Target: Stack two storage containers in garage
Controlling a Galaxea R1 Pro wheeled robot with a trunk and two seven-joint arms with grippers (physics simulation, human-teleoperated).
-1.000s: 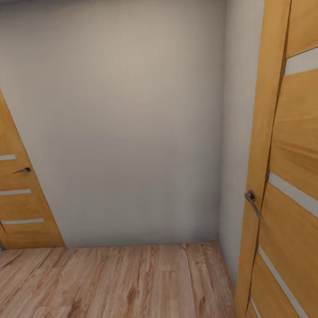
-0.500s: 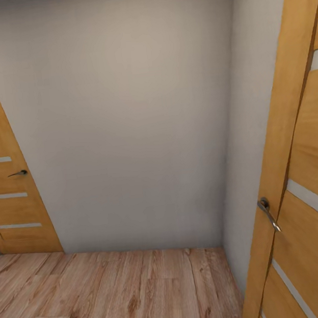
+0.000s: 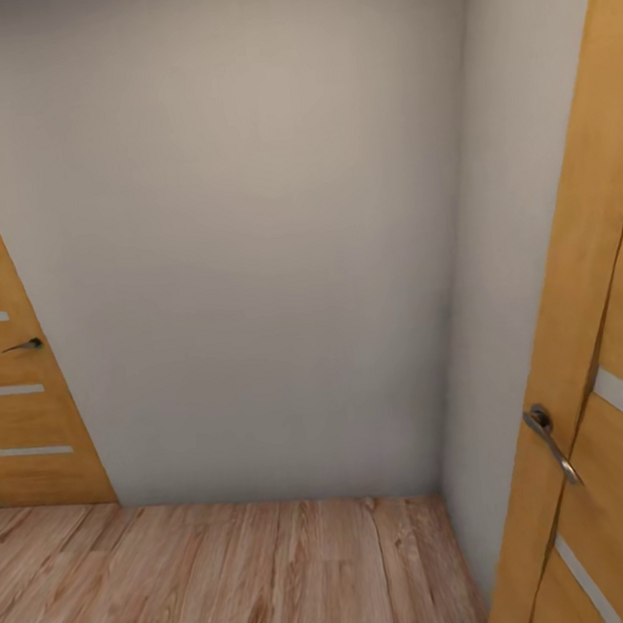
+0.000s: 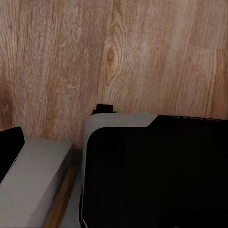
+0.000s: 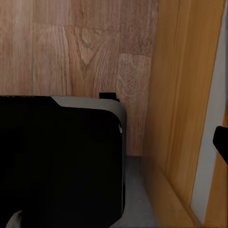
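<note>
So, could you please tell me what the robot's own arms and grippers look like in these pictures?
Little can be judged. The left wrist view has a glossy black panel with rounded corners, a pale grey rim and a small black tab on its edge. The right wrist view has a similar black part. No cables can be made out, only faint lettering along the top edge of each, and I cannot tell whether these belong to an arm or the body.

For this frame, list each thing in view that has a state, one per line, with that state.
Left door: shut in its frame, handle level.
Right door: close beside the robot; open or shut cannot be told; its handle slopes downward.
Wood-plank floor: bare along the wall.
Wall: plain, unmarked.
Robot base: standing on the planks, beside the right door.
</note>
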